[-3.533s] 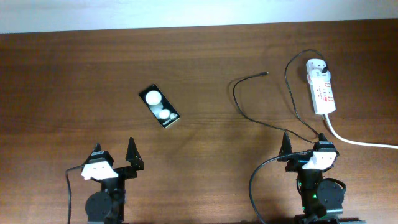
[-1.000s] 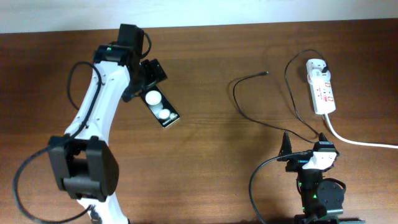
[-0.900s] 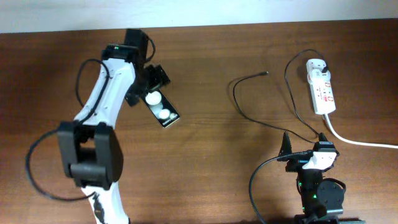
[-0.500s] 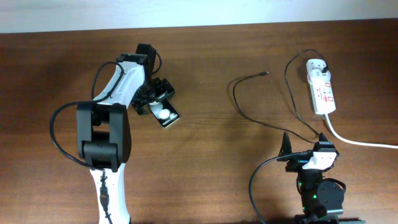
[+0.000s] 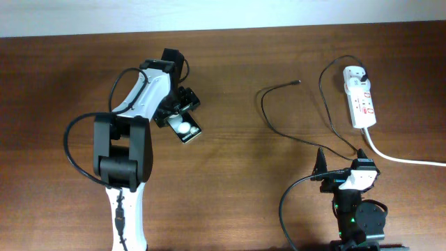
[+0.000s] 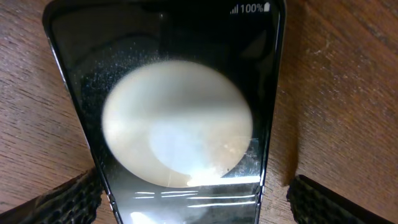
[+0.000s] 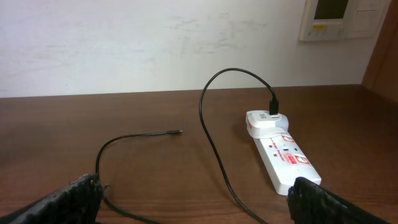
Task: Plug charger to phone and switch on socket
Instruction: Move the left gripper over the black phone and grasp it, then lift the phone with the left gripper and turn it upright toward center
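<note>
Bright, even light falls on the bench [image 5: 230, 209] from above; overhead shadows are faint and soft. In the left wrist view the phone [image 6: 180, 37] fills the frame, its big white circle blurred, with streaks of glare low on the glass. The right wrist view is clear, the socket [image 7: 283, 152] sharp before a bright wall [image 7: 124, 43].

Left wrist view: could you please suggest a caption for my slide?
Open left gripper straddles the phone lying on the wooden table, its screen showing a large pale circle.
</note>
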